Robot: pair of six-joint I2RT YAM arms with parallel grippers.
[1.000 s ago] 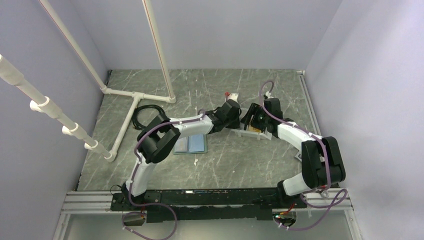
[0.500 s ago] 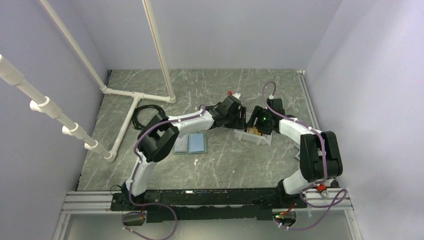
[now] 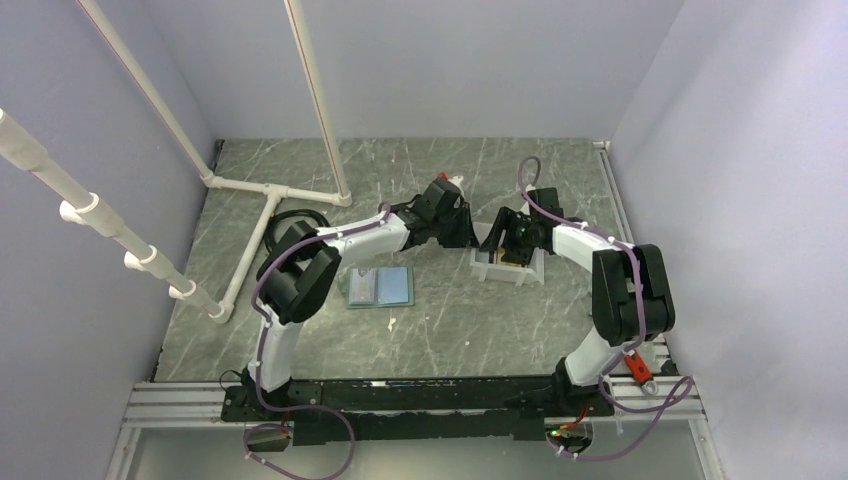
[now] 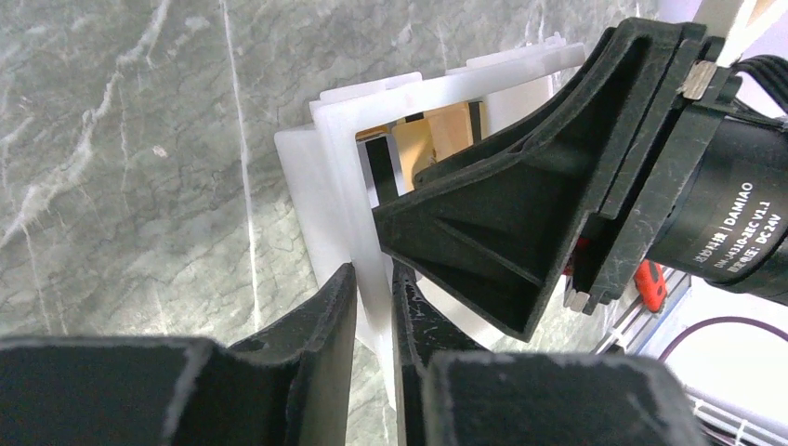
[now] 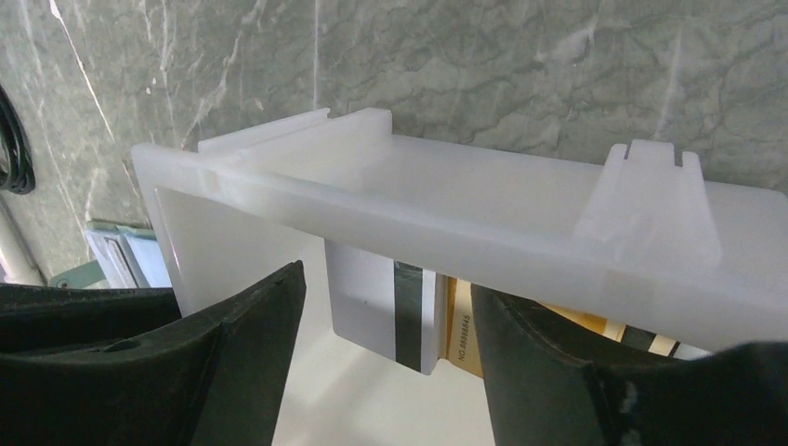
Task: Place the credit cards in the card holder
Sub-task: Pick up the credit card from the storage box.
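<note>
Right now your left gripper [image 4: 372, 279] is pinched onto a thin wall of the white bin [image 4: 334, 158]. The left wrist view shows the white plastic sandwiched between its two fingers. From above, it meets the bin at the bin's 10 o'clock corner, while your right gripper [image 5: 386, 288] comes in from about 2 o'clock.

Your right gripper's fingers are spread wide at the bin's open front. Between them stands the pale card [image 5: 372, 307], with a dark stripe down one side. There is a visible gap between the card and the finger at its 9 o'clock. The orange-yellow card [image 5: 457, 321] sits just behind the pale one at its 3 o'clock edge, also inside the bin. You cannot tell from these views whether the other finger touches either card.

Your card holder [image 3: 380, 287] lies open and flat on the grey marbled table [image 3: 450, 320], light blue inside facing up. It is at roughly 8 o'clock from the bin, apart from it and from both grippers.
</note>
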